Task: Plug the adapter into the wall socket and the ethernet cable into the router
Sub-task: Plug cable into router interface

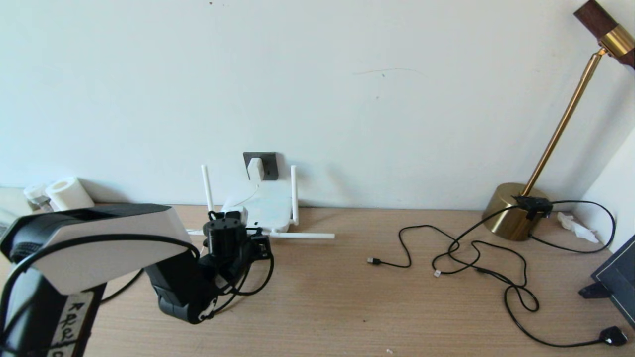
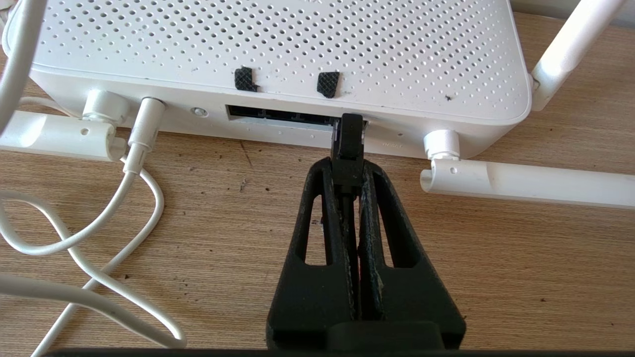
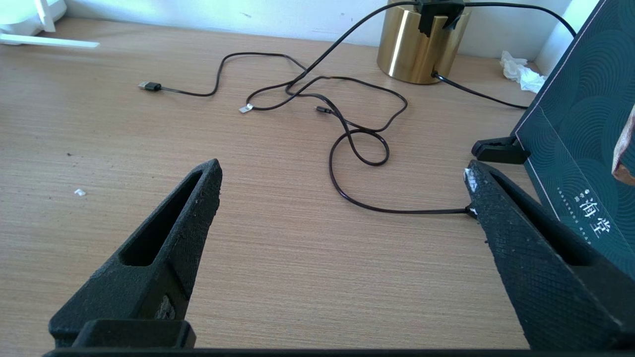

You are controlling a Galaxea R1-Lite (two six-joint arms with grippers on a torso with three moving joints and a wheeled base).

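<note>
The white adapter (image 1: 256, 169) sits plugged in the dark grey wall socket (image 1: 269, 165), its thin white cord (image 2: 144, 198) running down to the router's power jack. The white router (image 1: 263, 210) lies against the wall with its antennas spread. My left gripper (image 2: 349, 166) is shut on the ethernet cable's black connector (image 2: 349, 136), whose tip is at the rightmost of the router's dark ports (image 2: 278, 116). In the head view the left gripper (image 1: 258, 240) is right in front of the router (image 2: 278, 44). My right gripper (image 3: 342, 183) hangs open over bare table, nothing between its fingers.
Thin black cables (image 1: 476, 258) with small plugs sprawl across the right of the wooden table (image 1: 347, 307). A brass lamp base (image 1: 513, 210) stands at the back right, a dark box (image 3: 580, 124) at the right edge, and a paper roll (image 1: 67, 193) at the back left.
</note>
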